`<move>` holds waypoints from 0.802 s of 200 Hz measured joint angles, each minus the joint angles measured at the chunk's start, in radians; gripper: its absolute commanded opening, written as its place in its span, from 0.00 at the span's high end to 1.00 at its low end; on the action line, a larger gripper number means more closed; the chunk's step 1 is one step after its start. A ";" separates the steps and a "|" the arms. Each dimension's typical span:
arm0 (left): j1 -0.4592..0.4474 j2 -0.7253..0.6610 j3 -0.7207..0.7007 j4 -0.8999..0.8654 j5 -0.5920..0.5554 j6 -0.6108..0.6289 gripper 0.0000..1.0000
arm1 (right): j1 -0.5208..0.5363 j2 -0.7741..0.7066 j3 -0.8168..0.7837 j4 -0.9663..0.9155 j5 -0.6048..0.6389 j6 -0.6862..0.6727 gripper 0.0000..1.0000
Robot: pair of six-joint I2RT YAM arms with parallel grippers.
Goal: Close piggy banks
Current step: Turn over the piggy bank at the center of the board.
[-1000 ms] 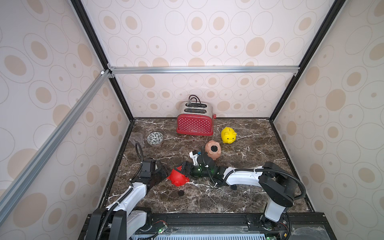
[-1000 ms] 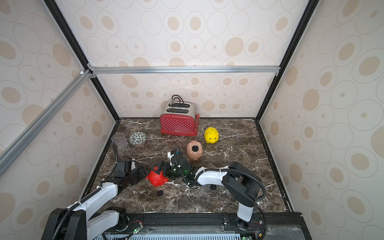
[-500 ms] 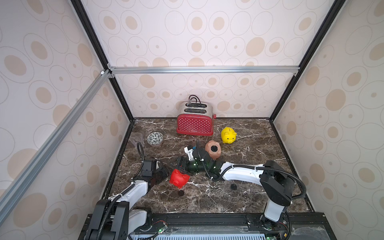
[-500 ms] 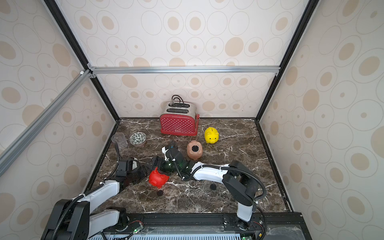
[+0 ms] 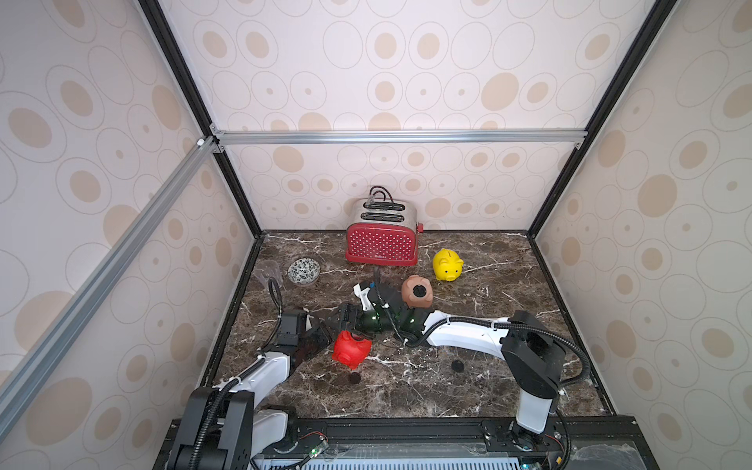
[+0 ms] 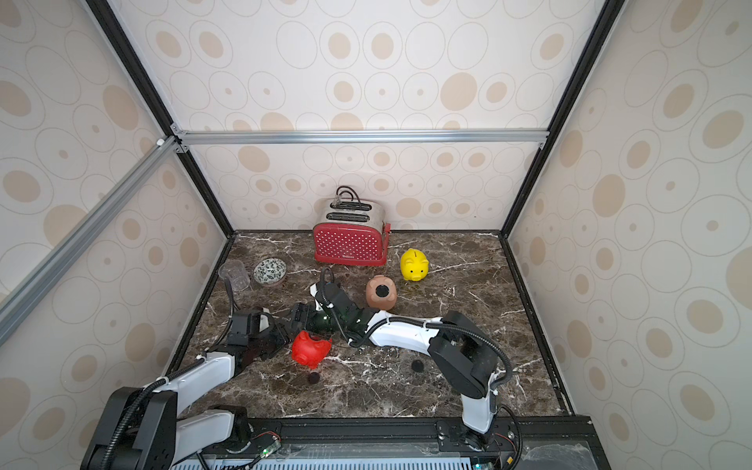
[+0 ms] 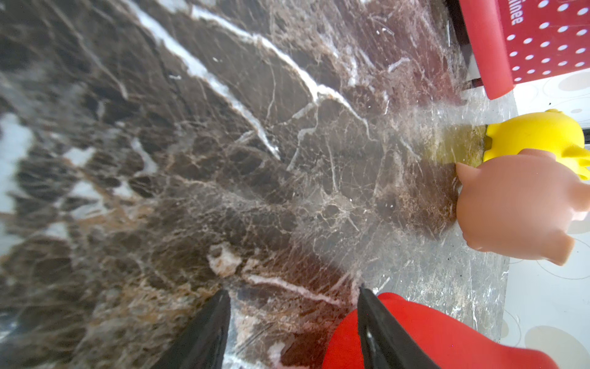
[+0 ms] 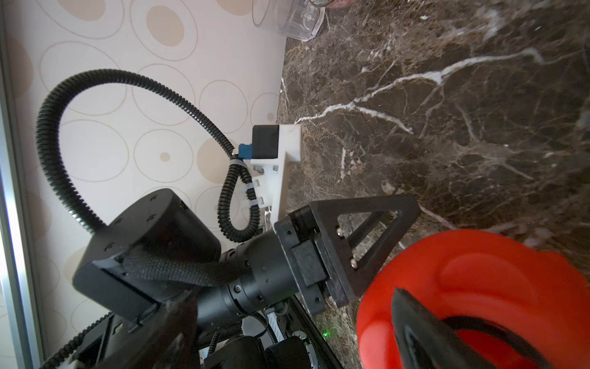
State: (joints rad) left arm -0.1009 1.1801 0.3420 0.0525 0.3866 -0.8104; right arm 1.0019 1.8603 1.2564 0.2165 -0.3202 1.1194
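Altogether, the marble tabletop [image 5: 488, 398] carries one red polka-dot toaster [image 5: 382, 246] at the back, three piggy banks, one patterned bowl [image 5: 303, 271], one clear cup [image 5: 268, 270] and two small black discs [image 5: 457, 365]. The yellow piggy bank [image 5: 447, 264] stands upright near the toaster. The peach piggy bank [image 5: 416, 291] lies with its round hole uppermost and closed with a black plug. The red piggy bank [image 5: 350, 350] lies tipped over at front left, between the two grippers.

Both arms stretch low over the tabletop. The left gripper [image 7: 292, 292] is spread with nothing between its fingers, and the red piggy bank is just beside one finger's outer face. The right gripper [image 5: 345, 319] gapes wide just behind the red piggy bank, holding nothing.

Since a second ago the right arm has swung further leftward, while the red piggy bank has barely moved.
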 measured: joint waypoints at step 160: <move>0.006 -0.110 0.058 -0.175 -0.097 0.032 0.27 | -0.040 0.077 0.162 -0.121 -0.018 -0.112 0.04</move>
State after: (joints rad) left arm -0.0948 1.0698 0.3996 -0.1230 0.2893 -0.7780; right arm 0.9619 1.9373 1.4185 0.0959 -0.3382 1.0073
